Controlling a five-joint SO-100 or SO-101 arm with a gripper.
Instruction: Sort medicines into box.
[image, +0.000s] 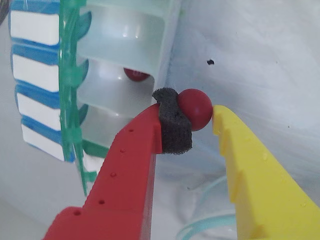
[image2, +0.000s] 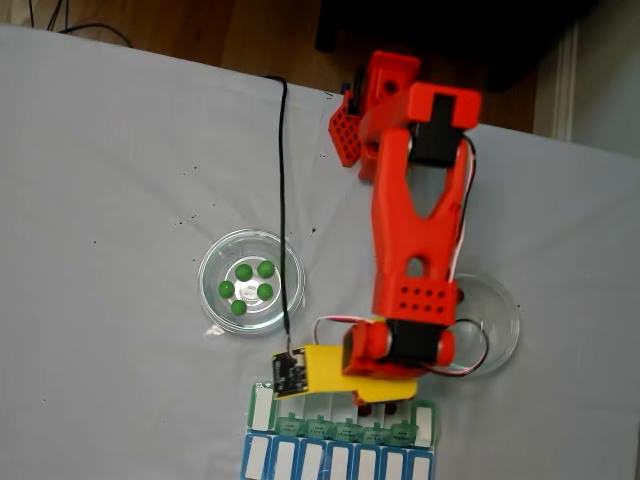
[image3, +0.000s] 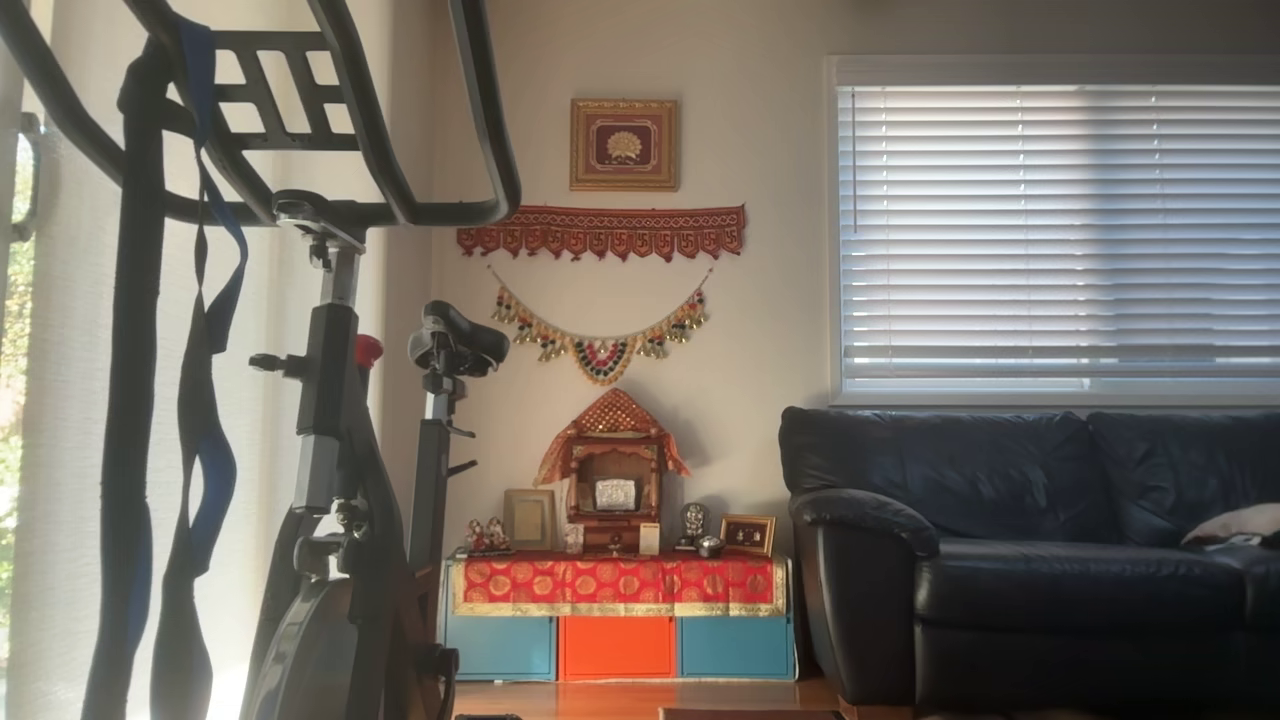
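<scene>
One dark red pill (image: 195, 109) sits pinched in the claw (image: 202, 117) btwn foam pad & yellow finger, 1 more red pill (image: 136, 75) in the green box (image: 125, 60) compartment just beyond, 5 green pills (image2: 246, 284) in a dish (image2: 215, 262) well off to its side.

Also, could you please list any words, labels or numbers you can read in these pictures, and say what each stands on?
None can be read.
Green pill organizer: dark marks on its lids in the fixed view, too small and blurred to read.
Gold-framed picture on the wall in the other view: an emblem, no legible text.
</scene>
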